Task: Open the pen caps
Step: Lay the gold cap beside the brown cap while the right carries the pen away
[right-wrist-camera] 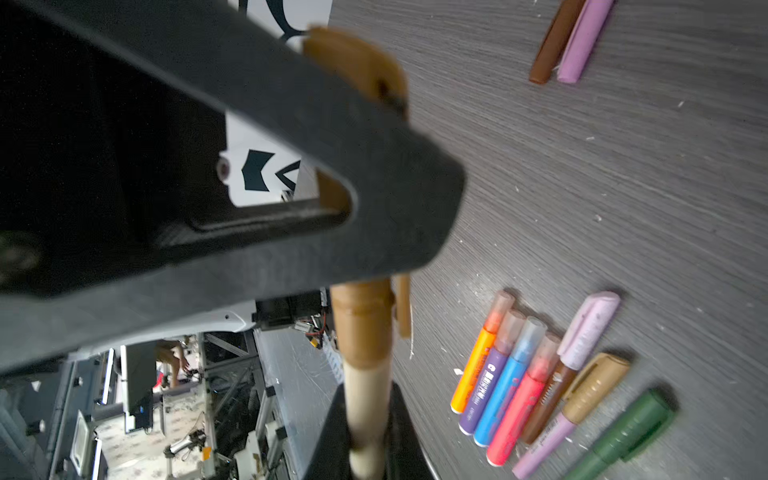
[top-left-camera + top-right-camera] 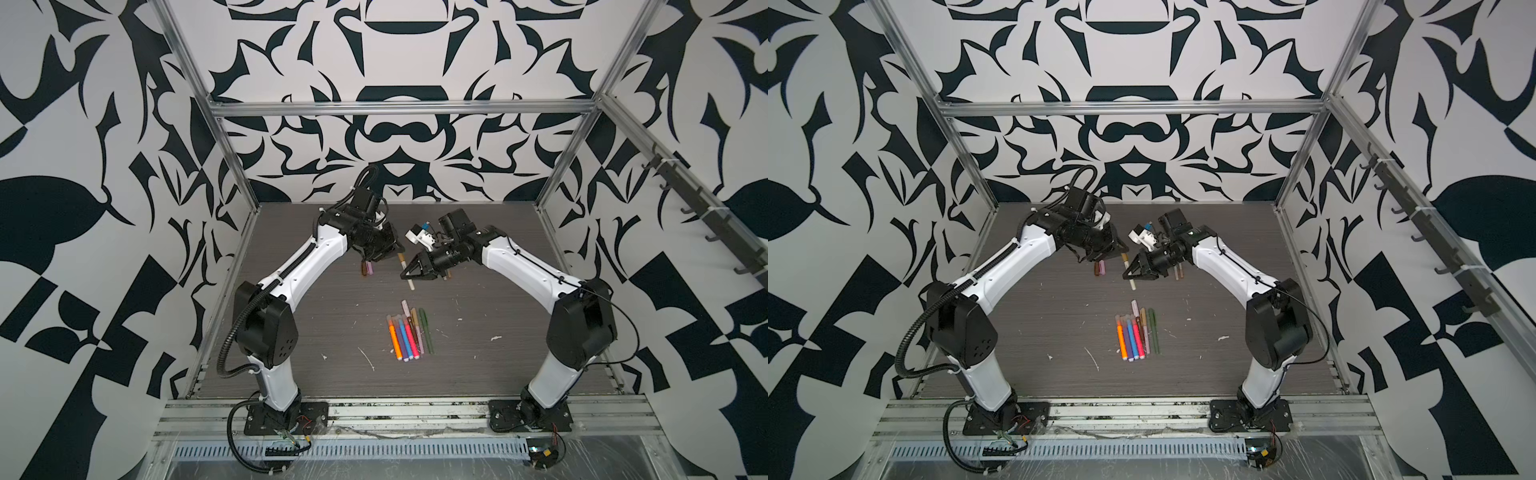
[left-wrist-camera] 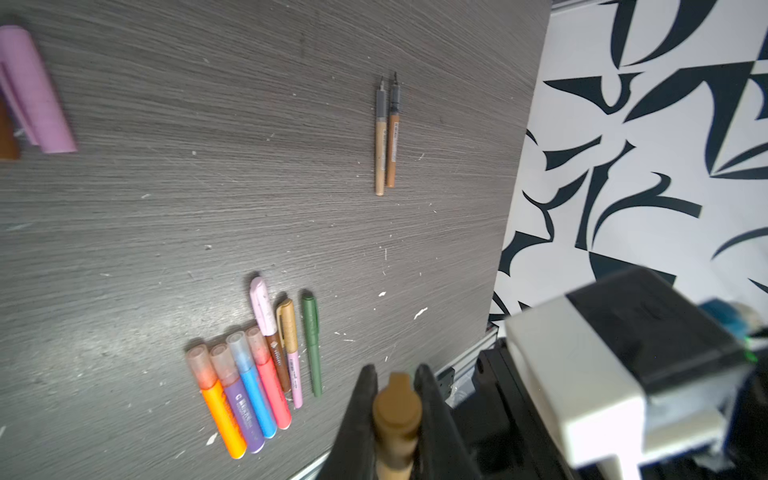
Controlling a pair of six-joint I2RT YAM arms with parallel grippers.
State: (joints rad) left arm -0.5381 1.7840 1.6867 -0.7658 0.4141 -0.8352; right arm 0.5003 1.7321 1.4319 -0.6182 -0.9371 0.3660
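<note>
Grip: left pincer (image 3: 395,376) closed on tan cap (image 3: 397,411), right pincer (image 1: 368,392) on barrel (image 1: 365,374).
Done: two uncapped pens (image 3: 380,158).
Remaining: seven capped pens (image 3: 254,390).

Count: four thick capped markers (image 3: 255,395) and three thin capped pens (image 3: 311,345), near centre. Two uncapped thin pens (image 3: 380,153), far right. Two loose caps (image 3: 33,91), far left. One tan-capped pen (image 1: 365,386) aloft. Others possibly hidden.

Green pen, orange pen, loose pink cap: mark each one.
green pen (image 3: 312,347): left wrist view, mid-barrel.
orange pen (image 3: 220,417): left wrist view, orange barrel.
pink cap (image 3: 38,91): left wrist view, its side.
</note>
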